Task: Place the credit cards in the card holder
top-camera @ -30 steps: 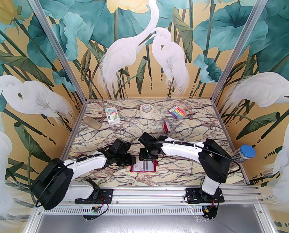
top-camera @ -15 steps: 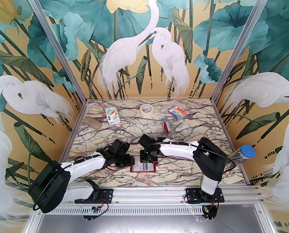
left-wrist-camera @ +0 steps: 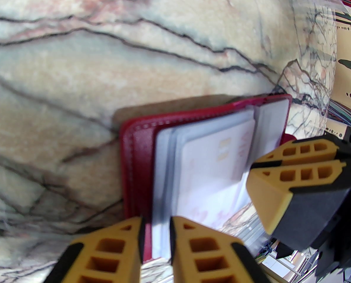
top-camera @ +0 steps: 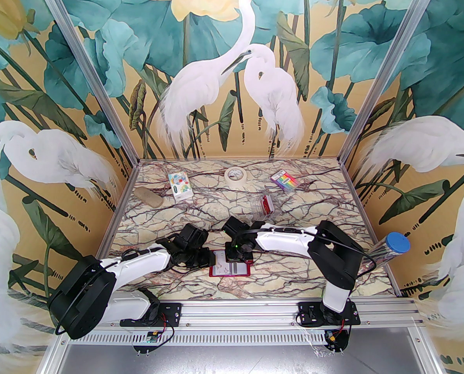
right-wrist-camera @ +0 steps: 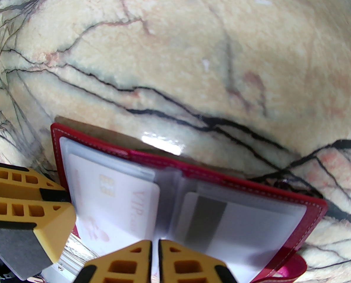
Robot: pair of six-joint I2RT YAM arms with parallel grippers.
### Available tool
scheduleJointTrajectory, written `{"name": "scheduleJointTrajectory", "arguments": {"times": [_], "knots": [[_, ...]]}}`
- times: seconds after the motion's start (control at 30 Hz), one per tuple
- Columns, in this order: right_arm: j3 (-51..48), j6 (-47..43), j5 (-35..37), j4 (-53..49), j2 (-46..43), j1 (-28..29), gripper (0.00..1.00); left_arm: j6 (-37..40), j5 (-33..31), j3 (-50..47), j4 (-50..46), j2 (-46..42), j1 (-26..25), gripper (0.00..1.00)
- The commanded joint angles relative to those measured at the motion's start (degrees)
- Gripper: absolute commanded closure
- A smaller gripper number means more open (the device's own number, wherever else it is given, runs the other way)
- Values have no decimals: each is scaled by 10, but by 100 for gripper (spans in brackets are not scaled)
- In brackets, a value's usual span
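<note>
The dark red card holder (top-camera: 230, 276) lies open near the table's front edge, clear sleeves up. One of the credit cards, pale with a gold chip (left-wrist-camera: 210, 172) (right-wrist-camera: 116, 199), sits in its left half. Another with a dark stripe (right-wrist-camera: 216, 223) (top-camera: 236, 267) sits in the right half. My left gripper (top-camera: 210, 258) (left-wrist-camera: 156, 237) is shut on the holder's left edge (left-wrist-camera: 134, 164), with red cover and sleeves between its fingers. My right gripper (top-camera: 237, 256) (right-wrist-camera: 155, 252) is at the far edge by the fold, shut on a thin clear sleeve.
Behind the arms stands a clear plastic box (top-camera: 266, 205) with red contents. Along the back lie a tape roll (top-camera: 235, 175), a rainbow-striped packet (top-camera: 283, 180), a white printed box (top-camera: 180, 185) and a beige lump (top-camera: 149, 198). A blue-capped tube (top-camera: 395, 246) leans at the right wall.
The right gripper came nearer, down onto the holder's far edge, and narrowed. The left gripper narrowed onto the holder's left edge. The holder stayed in place.
</note>
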Motion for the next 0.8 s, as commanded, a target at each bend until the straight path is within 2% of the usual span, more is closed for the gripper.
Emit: {"name": "scheduleJointTrajectory", "arguments": {"times": [0.0,0.77], "knots": [[-17,14,-13,16,-1,2,84,2,-5,-7,3,4,-4,78],[-21,34,-38,46,3,10,88,2,-5,-9,7,8,-4,78]]}}
